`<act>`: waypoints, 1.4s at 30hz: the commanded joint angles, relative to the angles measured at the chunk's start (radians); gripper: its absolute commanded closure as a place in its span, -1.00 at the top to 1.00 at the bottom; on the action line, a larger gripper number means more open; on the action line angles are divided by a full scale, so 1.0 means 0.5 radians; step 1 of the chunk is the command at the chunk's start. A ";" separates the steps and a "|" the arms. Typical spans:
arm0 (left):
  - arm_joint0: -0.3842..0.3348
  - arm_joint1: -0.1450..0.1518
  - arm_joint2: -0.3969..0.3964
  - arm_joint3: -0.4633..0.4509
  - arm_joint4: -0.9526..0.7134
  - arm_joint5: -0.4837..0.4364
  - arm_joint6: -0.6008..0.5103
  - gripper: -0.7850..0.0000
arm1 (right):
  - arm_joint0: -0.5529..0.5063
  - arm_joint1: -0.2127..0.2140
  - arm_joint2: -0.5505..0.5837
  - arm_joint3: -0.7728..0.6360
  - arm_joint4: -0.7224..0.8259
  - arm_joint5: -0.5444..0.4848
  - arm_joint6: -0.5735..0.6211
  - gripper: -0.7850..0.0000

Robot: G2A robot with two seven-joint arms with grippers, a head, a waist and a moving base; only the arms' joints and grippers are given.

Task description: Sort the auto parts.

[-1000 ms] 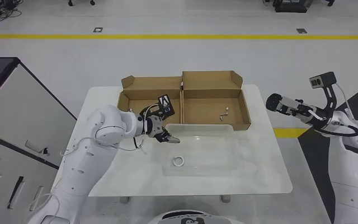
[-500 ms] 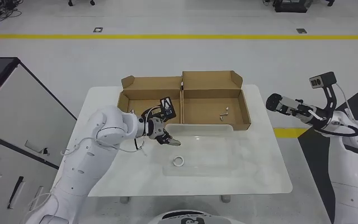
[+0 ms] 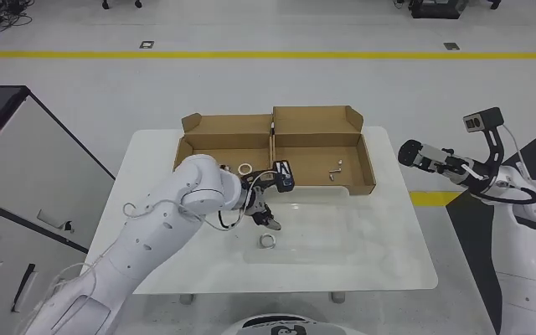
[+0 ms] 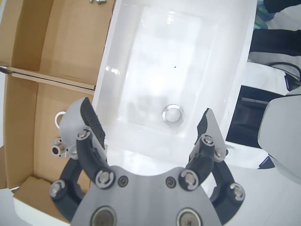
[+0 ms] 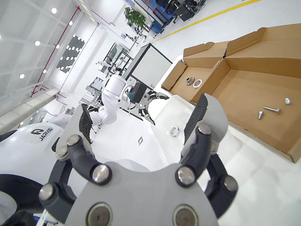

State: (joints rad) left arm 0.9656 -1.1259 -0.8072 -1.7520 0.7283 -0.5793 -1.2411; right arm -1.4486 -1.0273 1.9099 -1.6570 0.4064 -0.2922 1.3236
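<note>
A metal ring (image 3: 266, 241) lies in the clear white tray (image 3: 335, 194) at the table's front middle. My left gripper (image 3: 266, 216) hangs open just above the ring (image 4: 173, 114), its fingers (image 4: 90, 116) spread over the tray's (image 4: 131, 24) end nearest the left box, holding nothing. The left cardboard box (image 3: 201, 151) holds a washer (image 3: 245, 168) and a flanged part (image 4: 57, 149). In the right box (image 3: 318, 134) lie three bolts (image 3: 335, 170). My right gripper (image 3: 408, 153) stands open and empty off the table's right edge.
The two boxes stand side by side at the table's back, flaps up. The tray's right half (image 3: 360, 234) holds nothing. A grey cabinet (image 3: 42, 167) stands left of the table. White tabletop (image 3: 151, 251) is bare at the front left.
My left gripper has swung right and forward, from the left box's front edge to above the ring in the tray. The washer in the left box is now uncovered. The right arm has kept still.
</note>
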 commanded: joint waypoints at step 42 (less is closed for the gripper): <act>-0.662 0.116 0.939 0.292 -0.330 -0.023 0.024 0.00 | 0.000 0.000 0.000 0.000 0.000 0.000 0.000 1.00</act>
State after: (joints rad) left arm 0.6383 -1.0653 -0.3461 -1.6108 0.5658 -0.5936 -1.2267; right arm -1.4486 -1.0273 1.9099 -1.6570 0.4064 -0.2922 1.3236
